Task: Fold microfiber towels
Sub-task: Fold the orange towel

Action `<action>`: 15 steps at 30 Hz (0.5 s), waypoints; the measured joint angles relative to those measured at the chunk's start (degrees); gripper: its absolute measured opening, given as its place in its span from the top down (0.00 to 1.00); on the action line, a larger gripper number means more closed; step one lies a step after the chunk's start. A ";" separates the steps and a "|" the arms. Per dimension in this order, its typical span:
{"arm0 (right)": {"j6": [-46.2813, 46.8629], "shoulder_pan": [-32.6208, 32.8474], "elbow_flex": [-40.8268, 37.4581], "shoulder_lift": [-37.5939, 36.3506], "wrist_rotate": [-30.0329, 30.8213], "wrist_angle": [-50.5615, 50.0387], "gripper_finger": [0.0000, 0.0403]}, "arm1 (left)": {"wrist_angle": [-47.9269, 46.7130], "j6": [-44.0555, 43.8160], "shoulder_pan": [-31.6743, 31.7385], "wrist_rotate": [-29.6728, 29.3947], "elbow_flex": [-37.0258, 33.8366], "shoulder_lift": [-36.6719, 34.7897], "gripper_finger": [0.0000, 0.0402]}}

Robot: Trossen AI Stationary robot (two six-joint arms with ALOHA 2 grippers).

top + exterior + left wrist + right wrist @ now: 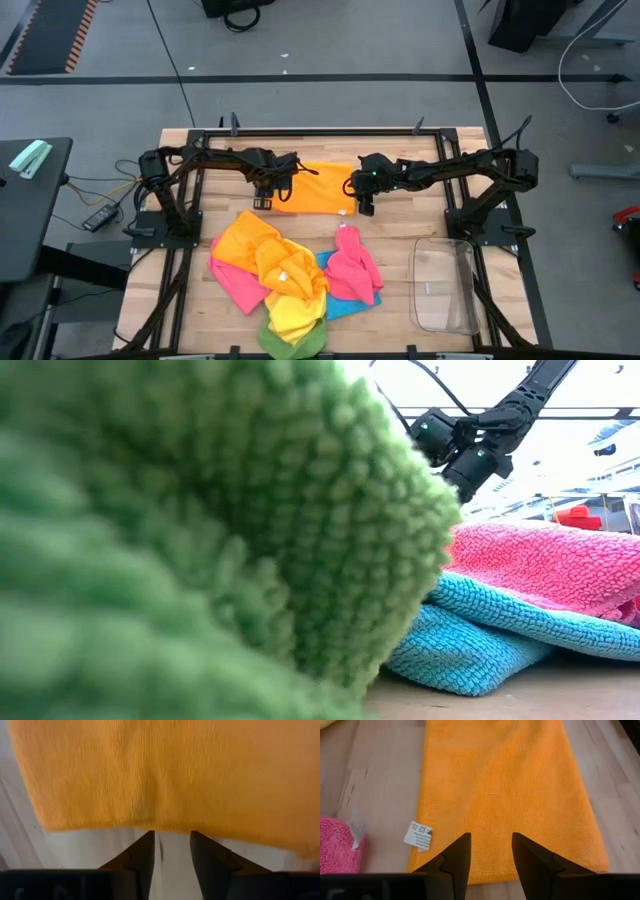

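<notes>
Clear plastic bin on the wooden table.

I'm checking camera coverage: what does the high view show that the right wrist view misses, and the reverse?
Only the high view shows the pile of unfolded towels at the table's front, the clear plastic bin, and the left gripper at the folded orange towel's left end, with the right gripper at its other end. Only the right wrist view shows the print on the white care label poking out at the towel's edge, and the open right gripper with nothing between its fingers. Both show the orange towel lying flat on the wooden table and a pink towel nearby.
</notes>
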 joint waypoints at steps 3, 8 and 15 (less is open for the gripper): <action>0.25 0.36 0.00 0.01 0.02 -0.07 0.62 | -0.48 -0.30 0.00 -0.04 0.00 0.00 0.63; 0.84 0.44 0.00 0.01 -0.01 -0.61 0.62 | -0.97 -1.34 -0.04 -2.27 0.00 -0.20 0.63; -0.07 0.40 0.00 0.02 -0.04 -0.35 0.62 | 4.82 0.17 2.41 -2.51 1.98 -1.60 0.69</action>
